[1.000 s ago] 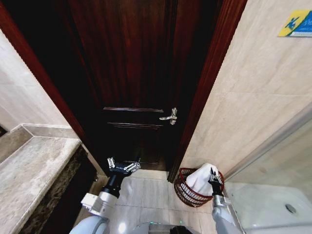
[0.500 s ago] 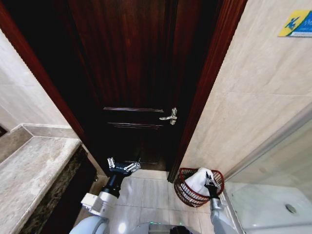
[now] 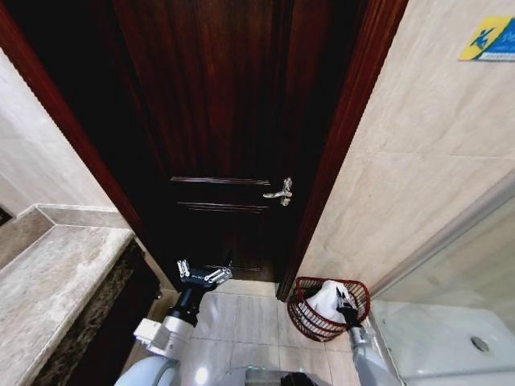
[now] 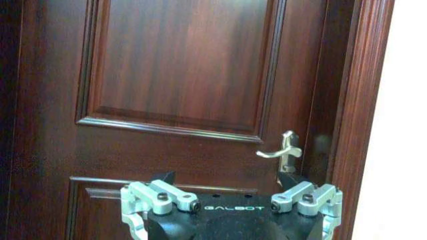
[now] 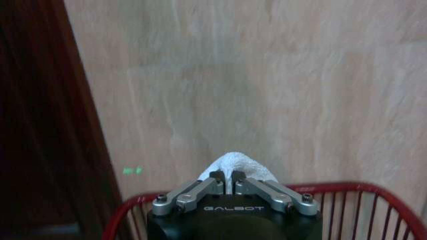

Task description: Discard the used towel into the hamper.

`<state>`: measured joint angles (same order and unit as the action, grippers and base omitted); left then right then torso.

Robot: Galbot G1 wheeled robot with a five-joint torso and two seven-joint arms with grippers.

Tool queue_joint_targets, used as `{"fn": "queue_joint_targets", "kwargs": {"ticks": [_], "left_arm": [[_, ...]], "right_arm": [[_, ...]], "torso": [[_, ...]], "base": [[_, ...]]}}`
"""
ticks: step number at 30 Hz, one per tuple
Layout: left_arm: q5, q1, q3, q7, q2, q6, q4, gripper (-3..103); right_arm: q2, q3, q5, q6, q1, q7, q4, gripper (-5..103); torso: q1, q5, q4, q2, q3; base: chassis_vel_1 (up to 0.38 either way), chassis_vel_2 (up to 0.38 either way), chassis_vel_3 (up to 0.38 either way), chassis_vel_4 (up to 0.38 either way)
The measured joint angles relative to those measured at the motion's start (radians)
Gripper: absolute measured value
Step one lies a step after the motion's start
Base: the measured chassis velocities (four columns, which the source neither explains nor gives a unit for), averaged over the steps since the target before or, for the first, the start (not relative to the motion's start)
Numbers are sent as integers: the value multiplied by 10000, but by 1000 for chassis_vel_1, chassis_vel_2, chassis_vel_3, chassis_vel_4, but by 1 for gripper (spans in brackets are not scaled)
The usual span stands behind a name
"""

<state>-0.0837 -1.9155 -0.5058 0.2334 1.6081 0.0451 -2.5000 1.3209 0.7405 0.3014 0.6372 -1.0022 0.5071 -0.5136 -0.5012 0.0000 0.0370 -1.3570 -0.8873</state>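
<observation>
Surroundings: dark wooden door (image 3: 221, 137) straight ahead at 12 o'clock, shut, silver lever handle (image 3: 279, 192) near its right edge. Marble counter (image 3: 48, 281) at 9 o'clock. Beige tiled wall (image 3: 418, 161) from 1 to 3 o'clock; glass shower screen (image 3: 475, 265) and white shower tray (image 3: 451, 346) at 4 o'clock.

Hamper (image 3: 310, 318) stands upright on the floor tiles at 5 o'clock, in the corner between door frame and wall, mouth facing up, nothing covering the opening.

Towel (image 3: 326, 303): white, bunched, lying inside the hamper; too crumpled to give a long axis.

Right gripper (image 3: 346, 304) is down at the hamper mouth, fingers (image 5: 247, 187) pinched together on a fold of the towel.

Left gripper (image 3: 203, 275) idle at 7 o'clock, pointing at the door, jaws spread wide, nothing between them.
</observation>
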Motion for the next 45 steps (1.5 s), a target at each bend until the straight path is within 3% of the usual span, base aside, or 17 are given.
{"fn": "queue_joint_targets", "kwargs": {"ticks": [5,11,18,23,31,33,37,45], "left_arm": [[0,0,0,0,0,0,0,100],[0,0,0,0,0,0,0,100],[0,0,0,0,0,0,0,100],[0,0,0,0,0,0,0,100],[0,0,0,0,0,0,0,100],[0,0,0,0,0,0,0,100],[0,0,0,0,0,0,0,100],[0,0,0,0,0,0,0,100]], "right_arm": [[-111,85,-434,-507,484,9,748,4],[-150,83,-846,-1658,810,-44,890,4],[-104,92,-1703,-3405,1297,-933,1191,4],[-79,92,-1799,-4069,1696,-1129,1336,4],[29,217,-2889,-3785,2307,-1969,1821,4],[95,231,-3232,-4238,2058,-2006,1562,4],[104,234,-2974,-4563,1728,-1678,1452,4],[77,233,-2428,-4547,1630,-1458,1571,4]], "torso": [[0,1,1,0,0],[0,0,0,0,0],[0,0,0,0,0],[0,0,0,1,0],[-3,0,2,1,-1],[-3,2,2,1,0],[-2,3,-3,0,0],[2,1,-1,0,1]], "base": [[0,0,0,0],[0,0,0,0],[0,0,0,0],[0,0,0,0],[0,0,0,0],[0,0,0,0],[0,0,0,0],[-8,14,9,-11]]}}
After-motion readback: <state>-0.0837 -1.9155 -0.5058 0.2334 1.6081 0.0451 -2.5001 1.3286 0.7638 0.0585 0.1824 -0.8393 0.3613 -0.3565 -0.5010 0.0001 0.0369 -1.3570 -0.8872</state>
